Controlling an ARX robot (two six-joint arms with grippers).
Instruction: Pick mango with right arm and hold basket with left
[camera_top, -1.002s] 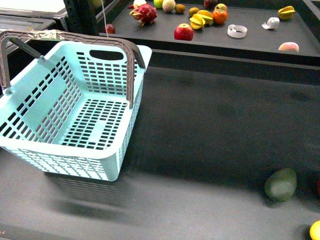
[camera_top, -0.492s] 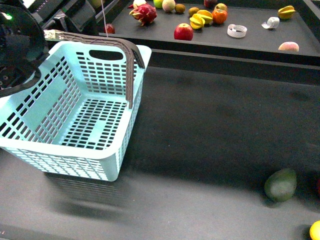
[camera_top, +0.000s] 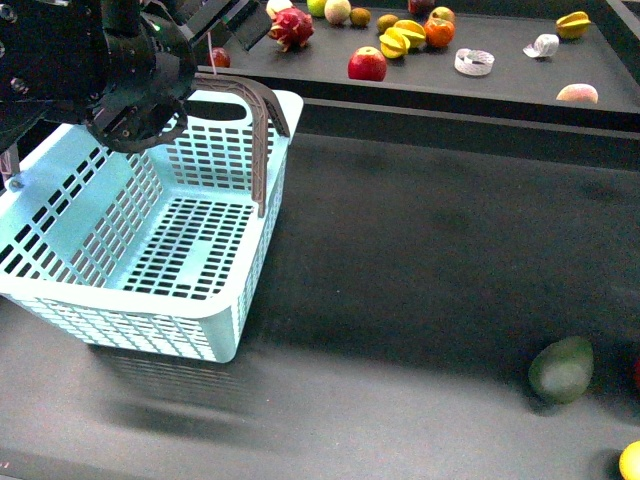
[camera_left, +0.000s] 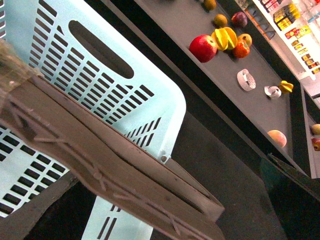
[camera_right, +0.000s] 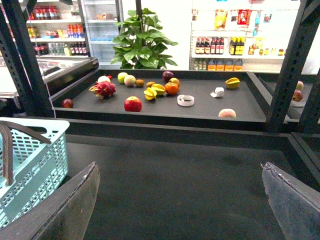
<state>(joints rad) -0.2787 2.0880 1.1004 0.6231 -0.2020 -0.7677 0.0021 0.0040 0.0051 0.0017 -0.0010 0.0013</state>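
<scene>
Bulky black left arm (camera_top: 100, 70), round housing with small screws, right gripper (camera_right: 180, 170), dark grey scuffed jaws.

Lit evenly from overhead, bright on the basket (camera_top: 120, 300), with a soft shadow just beneath it. Blown out to white at the back wall (camera_right: 182, 30) in the right wrist view. Blurred up close on the handle (camera_left: 100, 165); near-black, detail lost, on the left arm (camera_top: 100, 70).

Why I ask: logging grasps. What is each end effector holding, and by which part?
Right end effector: open, holds nothing. Left arm is at the handle of the basket; whether it grips cannot be told.
</scene>
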